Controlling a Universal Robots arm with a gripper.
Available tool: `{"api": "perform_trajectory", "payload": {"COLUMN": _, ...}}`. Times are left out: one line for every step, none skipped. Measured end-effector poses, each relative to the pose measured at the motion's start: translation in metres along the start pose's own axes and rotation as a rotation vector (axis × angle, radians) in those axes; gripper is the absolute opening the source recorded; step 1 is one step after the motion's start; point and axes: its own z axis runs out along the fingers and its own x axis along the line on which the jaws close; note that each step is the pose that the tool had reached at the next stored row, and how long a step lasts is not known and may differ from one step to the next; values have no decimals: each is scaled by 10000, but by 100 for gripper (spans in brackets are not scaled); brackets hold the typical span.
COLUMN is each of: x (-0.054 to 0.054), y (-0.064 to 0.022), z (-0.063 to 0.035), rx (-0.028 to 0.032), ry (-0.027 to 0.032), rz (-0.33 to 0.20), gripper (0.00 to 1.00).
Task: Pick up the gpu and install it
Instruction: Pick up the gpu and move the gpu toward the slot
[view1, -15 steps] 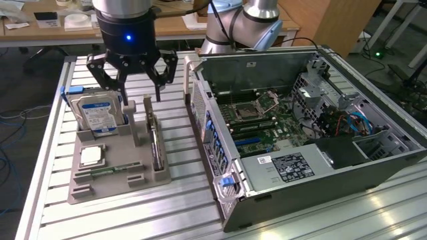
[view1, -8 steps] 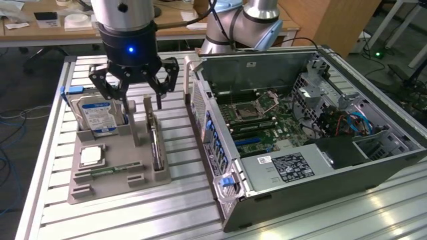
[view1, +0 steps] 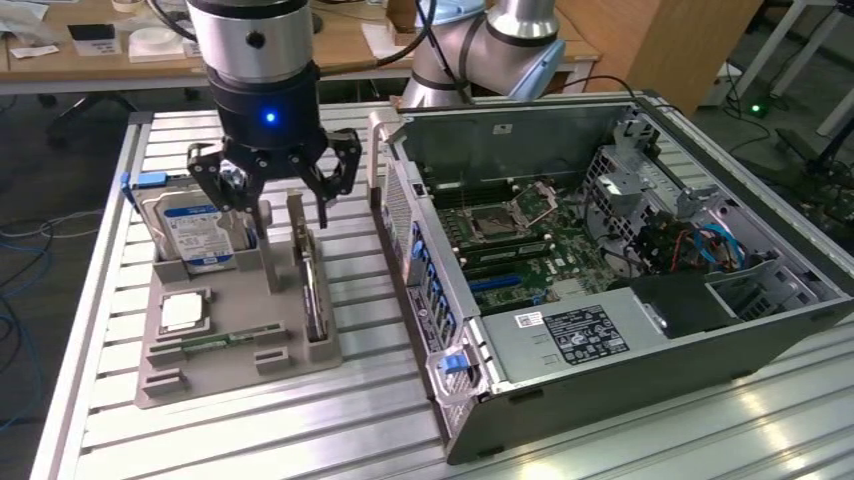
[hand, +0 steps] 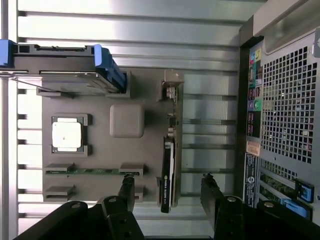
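**Open gripper above the upright gpu**

We see the gripper (view1: 276, 208) with its black, jointed fingers spread well apart, clamped on nothing. The gpu (view1: 311, 288) stands on edge below it, slotted into a matte grey holder tray (view1: 220, 375). In the wrist view the gpu (hand: 168, 160) is a thin, flat, dark strip with a pale metal bracket at one end. It lines up between the two fingers (hand: 126, 192) and touches neither.

To one side of the gripper a boxy silver hard drive (view1: 200, 235) with a blue-white label stands in the same tray. Near it lie a square silvery chip (view1: 183, 312) and a narrow green memory stick (view1: 220, 340). To the other side sits the open computer case (view1: 641, 335), dark metal with a perforated rear panel. Everything rests on a table (view1: 267, 435) of bright, ribbed aluminium slats.
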Motion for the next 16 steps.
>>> {"api": "perform_trajectory", "payload": {"x": -7, "y": -1, "z": 18, "rx": 1, "ry": 1, "rz": -19, "gripper": 65}}
{"api": "perform_trajectory", "payload": {"x": -17, "y": -1, "z": 36, "rx": 4, "ry": 3, "rz": -59, "gripper": 65}}
{"api": "perform_trajectory", "payload": {"x": -26, "y": -2, "z": 55, "rx": 4, "ry": 4, "rz": -112, "gripper": 65}}
{"api": "perform_trajectory", "payload": {"x": -32, "y": -3, "z": 75, "rx": 4, "ry": 4, "rz": -155, "gripper": 65}}
{"api": "perform_trajectory", "payload": {"x": -33, "y": -3, "z": 93, "rx": 3, "ry": 4, "rz": -182, "gripper": 65}}
{"api": "perform_trajectory", "payload": {"x": -32, "y": -4, "z": 110, "rx": 3, "ry": 7, "rz": -201, "gripper": 65}}
{"api": "perform_trajectory", "payload": {"x": -32, "y": -5, "z": 128, "rx": 3, "ry": 7, "rz": -217, "gripper": 65}}
{"api": "perform_trajectory", "payload": {"x": -32, "y": -5, "z": 146, "rx": 3, "ry": 8, "rz": -229, "gripper": 65}}
{"api": "perform_trajectory", "payload": {"x": -32, "y": -6, "z": 165, "rx": 3, "ry": 8, "rz": -239, "gripper": 65}}
{"api": "perform_trajectory", "payload": {"x": -31, "y": -7, "z": 182, "rx": 3, "ry": 8, "rz": -245, "gripper": 65}}
{"api": "perform_trajectory", "payload": {"x": -31, "y": -8, "z": 200, "rx": 2, "ry": 6, "rz": -250, "gripper": 65}}
{"api": "perform_trajectory", "payload": {"x": -31, "y": -10, "z": 219, "rx": 2, "ry": 5, "rz": -256, "gripper": 65}}
{"api": "perform_trajectory", "payload": {"x": -30, "y": -11, "z": 237, "rx": 2, "ry": 6, "rz": -261, "gripper": 65}}
{"api": "perform_trajectory", "payload": {"x": -30, "y": -12, "z": 255, "rx": 2, "ry": 5, "rz": -265, "gripper": 65}}
{"api": "perform_trajectory", "payload": {"x": -29, "y": -13, "z": 272, "rx": 3, "ry": 6, "rz": -269, "gripper": 65}}
{"api": "perform_trajectory", "payload": {"x": -29, "y": -13, "z": 290, "rx": 2, "ry": 6, "rz": -273, "gripper": 65}}
